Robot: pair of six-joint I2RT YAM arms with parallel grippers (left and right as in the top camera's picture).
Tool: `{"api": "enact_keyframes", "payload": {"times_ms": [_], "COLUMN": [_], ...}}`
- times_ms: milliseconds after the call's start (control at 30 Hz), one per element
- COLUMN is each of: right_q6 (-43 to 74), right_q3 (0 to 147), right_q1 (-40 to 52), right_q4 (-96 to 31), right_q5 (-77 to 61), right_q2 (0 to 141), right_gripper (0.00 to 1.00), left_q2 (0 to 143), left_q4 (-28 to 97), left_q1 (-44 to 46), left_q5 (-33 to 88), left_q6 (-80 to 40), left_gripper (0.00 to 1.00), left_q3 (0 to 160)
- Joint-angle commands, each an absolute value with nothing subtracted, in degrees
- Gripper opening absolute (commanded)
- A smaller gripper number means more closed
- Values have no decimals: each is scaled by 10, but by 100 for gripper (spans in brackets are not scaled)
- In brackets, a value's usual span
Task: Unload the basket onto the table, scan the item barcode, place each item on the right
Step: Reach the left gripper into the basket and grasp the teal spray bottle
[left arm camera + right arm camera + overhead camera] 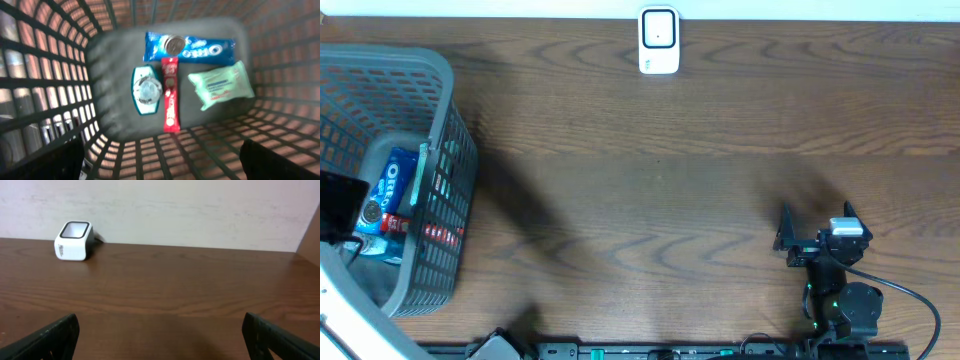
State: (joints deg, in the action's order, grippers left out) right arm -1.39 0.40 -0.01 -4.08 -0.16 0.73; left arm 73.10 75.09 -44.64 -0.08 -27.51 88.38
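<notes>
Four packets [170, 95] in one basket [50, 75] — one scanner [659, 41]

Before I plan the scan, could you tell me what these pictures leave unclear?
- Barcodes on Oreo pack, red bar, teal tub, green wipes: left wrist view blurred, none readable.
- Green wipes overhead: only partly seen; basket wall may cover the rest.
- Window of scanner: too small overhead and in right wrist view.

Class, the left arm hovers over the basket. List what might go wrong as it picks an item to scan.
1. The red bar lies tight beside the teal pack and Oreo pack; the left gripper may catch two.
2. The basket has mesh walls rising close around; a finger might snag.
</notes>
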Motion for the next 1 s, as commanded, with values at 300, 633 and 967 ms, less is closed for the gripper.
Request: {"api": "enact_keyframes", "payload": {"times_ms": [300,633,967], "right_q6": [-18,-18,-18], "right_q3": [3,3,3], "right_q1": [5,6,6], "right_q4": [-43,-43,-43], "right_q5": [3,4,3], "right_q2": [5,5,5], "right_gripper": [99,99,99], "left_q2": [730,767,858], "left_q4": [656,630,624], "left_q1": [-452,-455,-479], "left_q5": [8,-24,-23], "left_q6": [-242,-243,-252], "left_gripper": [99,99,99], "left_q3": [764,761,761]}}
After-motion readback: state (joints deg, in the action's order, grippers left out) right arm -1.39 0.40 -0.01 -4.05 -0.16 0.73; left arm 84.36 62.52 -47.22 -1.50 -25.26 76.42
